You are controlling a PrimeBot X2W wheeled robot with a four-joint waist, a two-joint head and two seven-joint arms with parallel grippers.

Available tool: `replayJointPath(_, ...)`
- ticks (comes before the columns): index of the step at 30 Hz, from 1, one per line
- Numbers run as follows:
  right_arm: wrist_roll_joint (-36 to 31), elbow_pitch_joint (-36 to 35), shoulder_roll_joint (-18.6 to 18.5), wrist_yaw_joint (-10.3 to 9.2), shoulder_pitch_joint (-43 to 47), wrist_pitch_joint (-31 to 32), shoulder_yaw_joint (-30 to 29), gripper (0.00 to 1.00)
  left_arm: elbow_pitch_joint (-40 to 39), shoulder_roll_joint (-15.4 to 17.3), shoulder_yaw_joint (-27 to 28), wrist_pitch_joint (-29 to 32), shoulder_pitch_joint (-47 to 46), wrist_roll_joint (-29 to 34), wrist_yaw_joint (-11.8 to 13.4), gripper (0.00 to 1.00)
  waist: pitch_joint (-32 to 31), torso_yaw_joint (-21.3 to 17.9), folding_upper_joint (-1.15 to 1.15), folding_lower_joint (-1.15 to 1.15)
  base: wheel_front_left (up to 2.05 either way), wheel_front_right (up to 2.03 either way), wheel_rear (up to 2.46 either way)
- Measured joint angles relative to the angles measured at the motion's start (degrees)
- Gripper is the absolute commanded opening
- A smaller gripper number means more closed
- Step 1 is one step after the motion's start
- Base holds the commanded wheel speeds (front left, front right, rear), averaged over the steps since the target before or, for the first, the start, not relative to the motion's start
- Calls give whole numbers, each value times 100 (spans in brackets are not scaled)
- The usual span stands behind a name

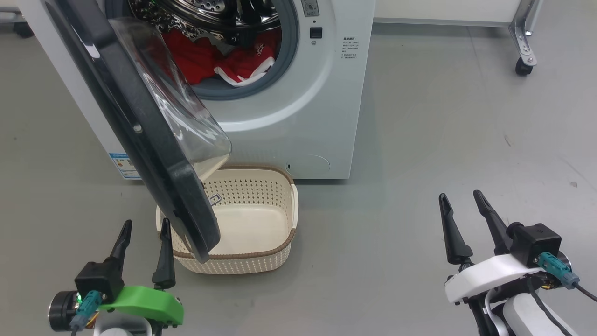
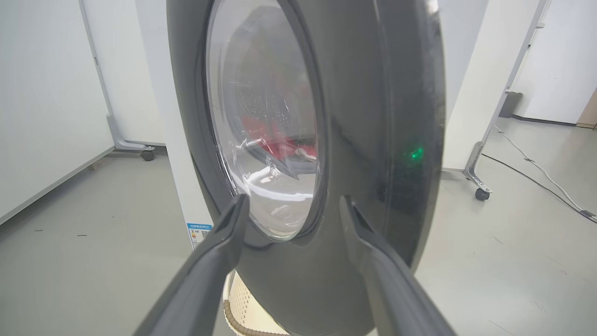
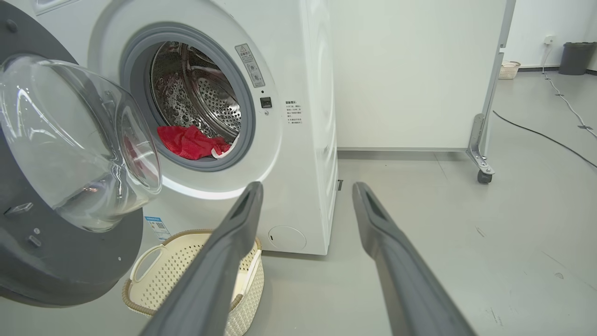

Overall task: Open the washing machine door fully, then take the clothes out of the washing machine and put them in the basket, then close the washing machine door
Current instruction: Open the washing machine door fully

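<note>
L gripper [image 1: 145, 224] low, jaws apart, empty, facing outer face of washing machine door [image 1: 154, 154]. R gripper [image 1: 460, 195] same, apart, well clear. Beyond: basket [image 1: 293, 205] on floor, partly under open door. Farthest: clothes [image 1: 196, 56] inside washing machine [image 1: 298, 116] drum.

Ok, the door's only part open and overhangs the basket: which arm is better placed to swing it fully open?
Probably the left. The left gripper sits open right by the lower edge of the washing machine door; the right gripper, also open, is far off to the side.
</note>
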Motion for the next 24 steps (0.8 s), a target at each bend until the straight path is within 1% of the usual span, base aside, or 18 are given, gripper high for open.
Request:
replayJointPath(3,-35,-1,14,5,38,0,-38,100,0,-1,0,0,0,1,-3,100,-6,-1,0,0,0,0,0)
replayJointPath(4,-37,-1,19,44,66,0,-47,100,0,-1,1,0,0,1,-4,100,-9,-1,0,0,0,0,0)
replayJointPath(7,-77,0,42,56,114,0,-63,100,1,-1,2,0,1,9,-8,100,-19,-1,0,0,0,0,0)
replayJointPath(9,-87,0,57,100,119,0,-85,100,3,-2,5,0,4,9,-47,100,-26,0,0,0,0,0,0)
replayJointPath(14,-135,11,99,152,194,0,-132,100,23,-3,9,0,23,10,-55,100,-59,-1,0,0,0,0,0)
replayJointPath(20,-141,14,149,155,232,0,-182,100,24,-4,9,0,65,25,-55,100,-76,-6,0,0,0,0,0)
replayJointPath(24,-189,14,166,203,237,0,-235,100,24,-4,11,0,87,27,-56,100,-77,-10,0,0,0,0,0)
